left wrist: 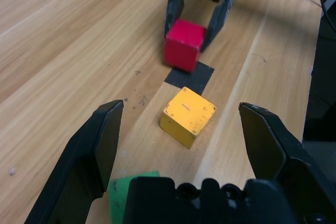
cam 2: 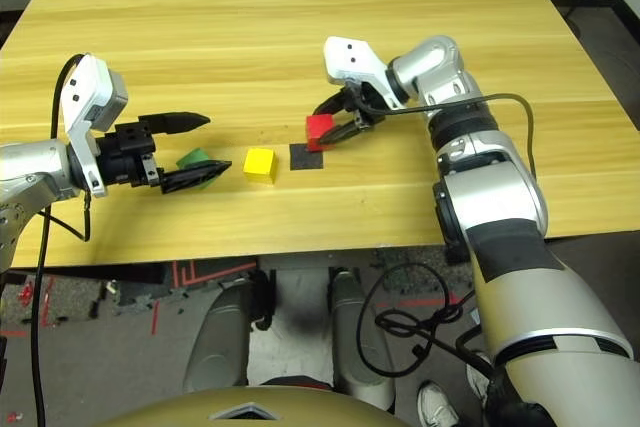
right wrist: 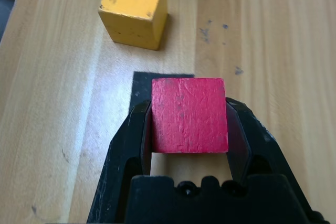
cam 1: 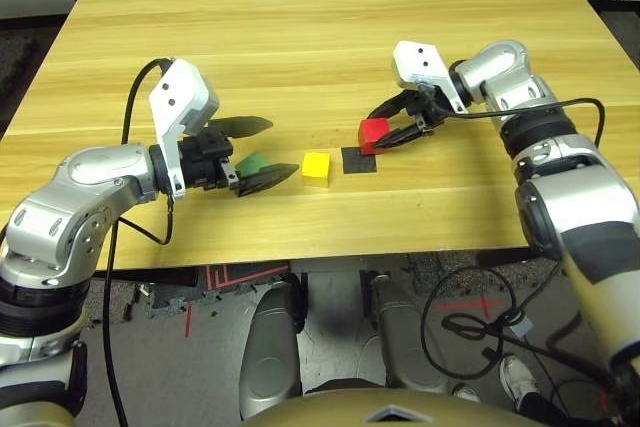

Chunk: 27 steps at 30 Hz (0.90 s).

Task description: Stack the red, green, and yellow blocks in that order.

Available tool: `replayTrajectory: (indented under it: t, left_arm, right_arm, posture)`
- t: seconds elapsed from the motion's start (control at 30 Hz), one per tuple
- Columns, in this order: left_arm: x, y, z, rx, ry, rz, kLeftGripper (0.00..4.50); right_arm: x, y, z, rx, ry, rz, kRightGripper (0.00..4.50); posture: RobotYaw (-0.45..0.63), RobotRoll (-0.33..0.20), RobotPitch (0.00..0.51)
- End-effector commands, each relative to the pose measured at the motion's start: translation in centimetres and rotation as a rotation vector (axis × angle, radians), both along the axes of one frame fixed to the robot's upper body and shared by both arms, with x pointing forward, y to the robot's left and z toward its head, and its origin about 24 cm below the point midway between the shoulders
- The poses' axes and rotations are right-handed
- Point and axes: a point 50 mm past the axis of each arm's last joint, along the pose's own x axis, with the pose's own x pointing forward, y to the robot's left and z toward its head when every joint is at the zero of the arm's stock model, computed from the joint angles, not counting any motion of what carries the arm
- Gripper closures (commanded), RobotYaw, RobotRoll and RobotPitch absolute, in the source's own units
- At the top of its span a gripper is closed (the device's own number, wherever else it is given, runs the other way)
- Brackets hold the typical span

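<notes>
Three small cubes are out on the pale wooden worktop (cam 1: 330,37). The red block (right wrist: 189,115) is in the grasp of the right end effector (right wrist: 189,124), pinched between its two black fingers, over the far right part of the flat black patch (cam 1: 359,161). Just left of that patch sits the yellow block (cam 1: 316,170), touched by neither arm. Further left, the green block (cam 2: 196,167) lies on the wood, turned at an angle and partly covered by the near finger of the left end effector (cam 1: 268,154). That left one stands wide open, its black fingers apart and pointing right, toward the yellow block, with nothing held between them. None of the cubes is on top of another; yellow lies between green on the left and red on the right.
</notes>
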Motion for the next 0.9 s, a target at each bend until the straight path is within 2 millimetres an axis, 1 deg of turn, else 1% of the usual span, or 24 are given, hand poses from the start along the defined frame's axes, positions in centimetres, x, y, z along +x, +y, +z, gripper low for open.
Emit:
replayTrajectory:
  t: [0.03,0.3,0.67,0.73,0.77,0.8,0.9]
  left_arm:
    - [0.1,-0.1,-0.6,0.012,0.022,0.002,0.0]
    - [-0.1,0.0,-0.9,0.003,0.026,0.017,0.0]
    - [-0.4,0.4,-1.2,0.001,0.031,0.043,0.0]
    - [-0.4,0.5,-1.3,0.006,0.035,0.053,0.0]
    - [-0.4,0.5,-1.4,0.009,0.037,0.056,0.0]
    - [-0.4,0.5,-1.4,0.011,0.038,0.058,0.0]
    - [-0.2,1.1,-1.6,0.076,0.042,0.121,0.0]
  right_arm:
    - [-0.4,0.7,-0.4,-0.002,0.012,0.026,2.48]
    - [-1.0,1.5,-1.3,-0.011,0.023,0.048,2.48]
    - [-1.1,2.2,-1.6,-0.015,0.027,0.054,2.48]
    - [-1.1,2.0,-1.6,-0.021,0.026,0.066,1.76]
    - [-1.1,1.9,-1.7,-0.022,0.027,0.07,1.53]
    - [-1.2,1.9,-1.7,-0.023,0.028,0.072,1.17]
    - [-1.3,1.1,-1.7,-0.005,0.045,0.091,0.17]
  posture:
    - [0.4,-0.056,0.249]
    - [0.42,-0.062,0.258]
    - [0.43,-0.064,0.265]
    - [0.43,-0.065,0.266]
    - [0.43,-0.065,0.266]
    - [0.42,-0.065,0.266]
    - [0.41,-0.06,0.263]
